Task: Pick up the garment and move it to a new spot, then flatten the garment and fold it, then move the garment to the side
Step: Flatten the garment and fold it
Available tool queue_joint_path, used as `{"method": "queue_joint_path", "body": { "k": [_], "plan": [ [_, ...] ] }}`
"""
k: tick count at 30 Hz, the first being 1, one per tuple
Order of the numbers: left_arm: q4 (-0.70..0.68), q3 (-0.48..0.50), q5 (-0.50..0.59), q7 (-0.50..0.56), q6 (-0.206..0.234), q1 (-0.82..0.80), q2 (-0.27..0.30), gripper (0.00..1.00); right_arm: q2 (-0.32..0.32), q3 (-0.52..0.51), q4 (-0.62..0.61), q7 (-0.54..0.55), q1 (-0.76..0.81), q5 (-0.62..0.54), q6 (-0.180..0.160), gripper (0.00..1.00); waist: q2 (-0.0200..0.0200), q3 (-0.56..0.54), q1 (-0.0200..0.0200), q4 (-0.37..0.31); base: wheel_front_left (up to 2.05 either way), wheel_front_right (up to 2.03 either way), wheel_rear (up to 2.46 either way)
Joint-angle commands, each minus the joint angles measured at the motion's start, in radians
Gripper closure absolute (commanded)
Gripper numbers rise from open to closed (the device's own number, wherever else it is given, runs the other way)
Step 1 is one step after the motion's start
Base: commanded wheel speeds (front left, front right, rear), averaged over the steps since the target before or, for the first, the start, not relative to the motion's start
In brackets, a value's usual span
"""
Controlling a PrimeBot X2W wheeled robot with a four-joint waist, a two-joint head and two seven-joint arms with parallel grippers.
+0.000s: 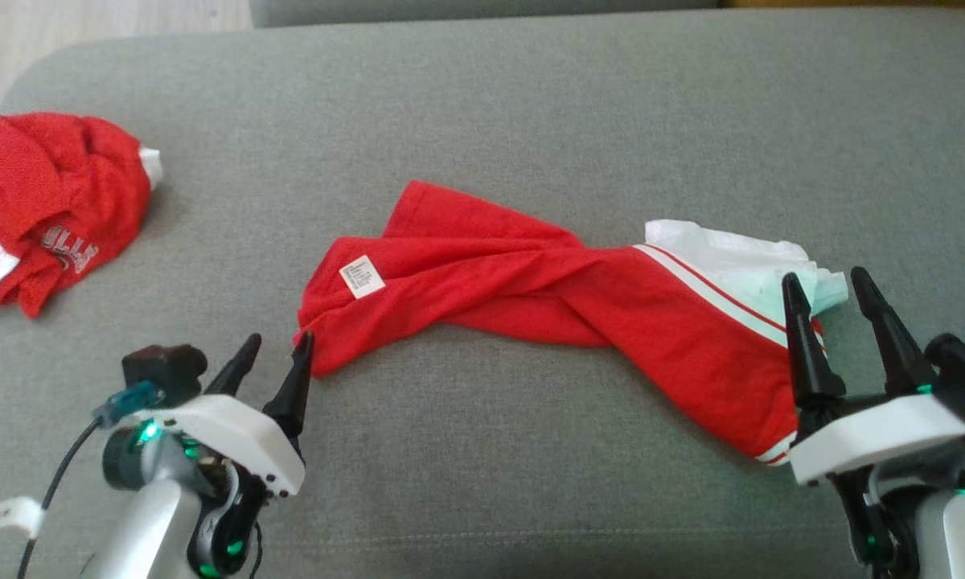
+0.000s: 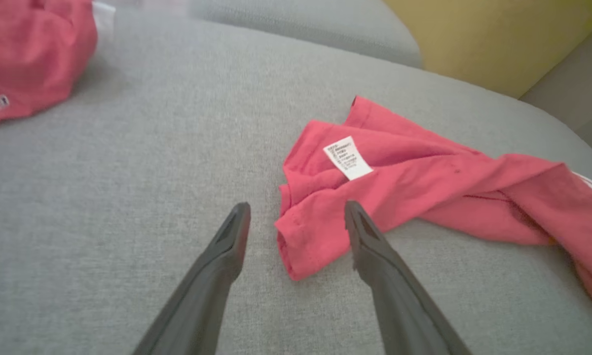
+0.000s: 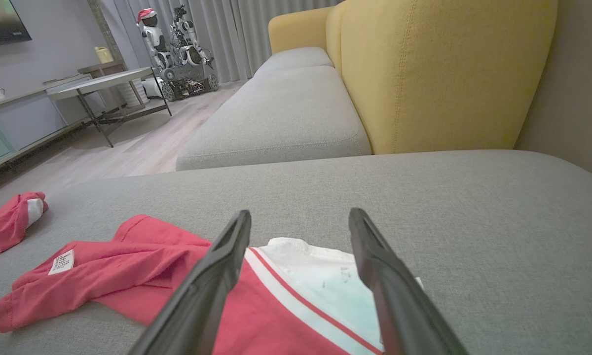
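Across the middle of the grey sofa cushion (image 1: 482,104) lies the garment (image 1: 563,297), a red jersey-knit top drawn out lengthwise and twisted once near its centre. Its left end bunches into soft rolled folds, with a small white care label (image 1: 363,277) facing up. Its right end opens into a white panel (image 1: 732,257) edged with thin red and white stripes.

The cloth looks thin, light and completely limp. My judgement is that it will sag and drag from any single pinch, and that the twist will tighten if both ends are pulled straight apart. The matte knit should hold well between the fingers. The woven upholstery beneath looks slightly rough, so I expect it to slow a sliding hem.

The left end effector (image 1: 281,338) is spread wide and holds nothing. In the left wrist view the garment's lower left hem corner sits between its two fingers, a sensible place to pinch because the doubled hem gives more thickness. The right end effector (image 1: 823,275) is likewise parted and empty, with its fingers over the striped edge and white panel. I cannot tell whether they touch the cloth. That seamed border is the firmer hold at that end.

A second crumpled red garment (image 1: 48,201) lies well apart at the cushion's far left. A mustard-yellow backrest (image 3: 444,74) rises beyond the cushion.
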Motion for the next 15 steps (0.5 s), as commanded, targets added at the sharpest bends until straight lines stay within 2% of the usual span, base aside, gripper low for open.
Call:
{"method": "queue_joint_path", "body": {
  "k": [1,8,9,11,15],
  "plan": [
    [0.029,0.033,-0.016,-0.005,-0.021,-0.071,0.006,0.00,-0.008,0.027,-0.039,-0.013,-0.045,0.009,-0.001,0.00,0.0000,0.014,0.0000,-0.011,0.00,0.00,0.00],
    [0.155,0.028,-0.038,-0.033,-0.067,-0.120,-0.017,0.00,-0.007,0.023,-0.034,-0.019,-0.053,0.009,-0.001,0.00,0.0000,0.029,0.0000,-0.022,0.00,0.00,0.00],
    [0.170,0.028,-0.043,-0.034,-0.074,-0.126,-0.020,0.20,-0.007,0.022,-0.032,-0.020,-0.053,0.009,-0.001,0.00,0.0000,0.031,0.0000,-0.022,0.00,0.00,0.00],
    [0.191,0.028,-0.048,-0.042,-0.085,-0.136,-0.023,0.99,-0.007,0.020,-0.029,-0.022,-0.056,0.010,-0.001,0.00,0.0000,0.034,0.0000,-0.023,0.00,0.00,0.00],
    [0.223,0.025,-0.054,-0.053,-0.101,-0.151,-0.025,1.00,-0.006,0.013,-0.027,-0.025,-0.061,0.010,-0.001,0.00,0.0000,0.037,0.0000,-0.024,0.00,0.00,0.00]
  ]
}}
